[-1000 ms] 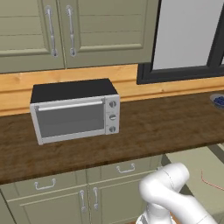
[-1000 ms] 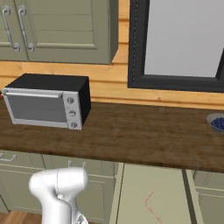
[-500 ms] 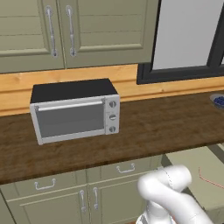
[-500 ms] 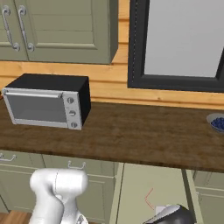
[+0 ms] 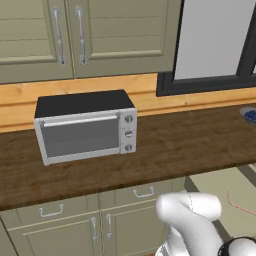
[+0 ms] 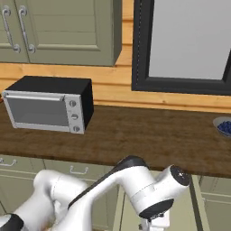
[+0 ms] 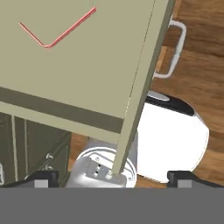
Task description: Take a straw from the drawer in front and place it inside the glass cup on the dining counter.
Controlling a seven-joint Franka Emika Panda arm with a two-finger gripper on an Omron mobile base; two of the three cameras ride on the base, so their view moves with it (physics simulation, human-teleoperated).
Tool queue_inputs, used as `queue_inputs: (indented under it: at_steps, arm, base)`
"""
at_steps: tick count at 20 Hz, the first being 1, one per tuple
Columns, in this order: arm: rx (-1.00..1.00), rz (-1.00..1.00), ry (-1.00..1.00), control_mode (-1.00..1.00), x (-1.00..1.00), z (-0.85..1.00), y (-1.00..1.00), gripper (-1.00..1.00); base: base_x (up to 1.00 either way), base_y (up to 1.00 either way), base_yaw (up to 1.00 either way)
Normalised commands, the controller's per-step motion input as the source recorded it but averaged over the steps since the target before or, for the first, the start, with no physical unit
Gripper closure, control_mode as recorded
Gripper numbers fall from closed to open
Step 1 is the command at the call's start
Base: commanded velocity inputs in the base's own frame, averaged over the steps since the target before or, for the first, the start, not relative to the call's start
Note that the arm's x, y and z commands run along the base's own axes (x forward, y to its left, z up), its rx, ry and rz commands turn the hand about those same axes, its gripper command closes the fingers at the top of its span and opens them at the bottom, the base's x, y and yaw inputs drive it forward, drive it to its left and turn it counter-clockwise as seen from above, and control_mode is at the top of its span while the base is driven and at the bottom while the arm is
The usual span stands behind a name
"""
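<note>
With its end effector (image 7: 111,175) spread wide and grasping nothing above the open olive-green drawer (image 7: 78,70), where the thin reddish-pink straw (image 7: 57,30) lies bent near the middle, the arm should, I reckon, descend squarely over a straight stretch before closing.
</note>
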Motion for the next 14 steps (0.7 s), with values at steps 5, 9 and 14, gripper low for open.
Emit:
queue_inputs:
  at_steps: [5, 9, 14]
  arm:
    - [-0.25, 0.0, -0.03, -1.0, 0.07, 0.92, 0.09, -1.0]
    - [-0.3, 0.0, -0.21, -1.0, 0.36, 0.2, 0.01, -1.0]
    - [-0.27, 0.11, -0.21, -1.0, 0.3, 0.0, 0.01, -1.0]
  base:
    - [0.0, 0.0, 0.0]
    - [0.0, 0.0, 0.0]
    - [0.0, 0.0, 0.0]
